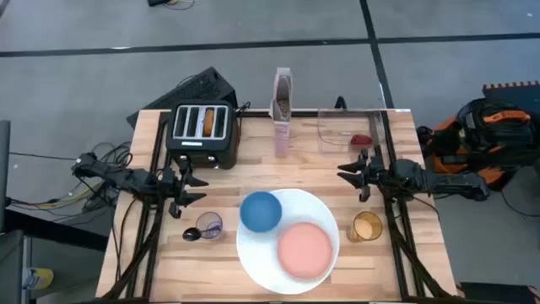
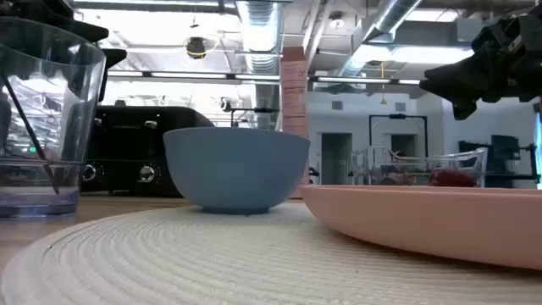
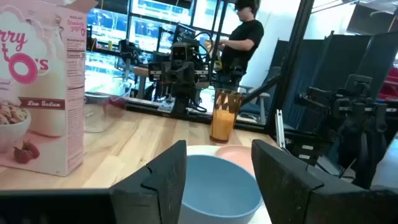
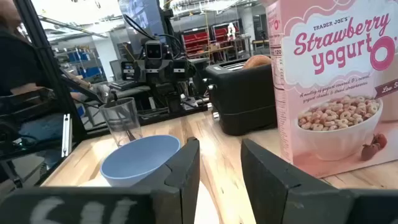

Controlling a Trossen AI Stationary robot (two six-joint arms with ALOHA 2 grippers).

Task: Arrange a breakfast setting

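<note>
A large white placemat [image 1: 253, 253] lies at the table's near middle. On it sit a blue bowl [image 1: 260, 211] and a pink plate [image 1: 304, 249]. A black spoon [image 1: 192, 234] stands in a clear glass [image 1: 208, 225] left of the placemat. A toasted bagel half [image 1: 208, 122] sticks up from a slot of the black toaster [image 1: 202, 135]. A small red fruit [image 1: 361, 139] lies in a clear container [image 1: 348, 127] at the far right. My left gripper [image 1: 192, 191] is open and empty, left of the bowl. My right gripper [image 1: 348, 173] is open and empty, right of the bowl.
A tall pink-white cereal box [image 1: 283, 105] stands at the far middle. A glass of orange juice [image 1: 367, 226] stands right of the white placemat. A person [image 3: 245, 37] stands in the room beyond the table's right side. Bare wood shows between the toaster and the placemat.
</note>
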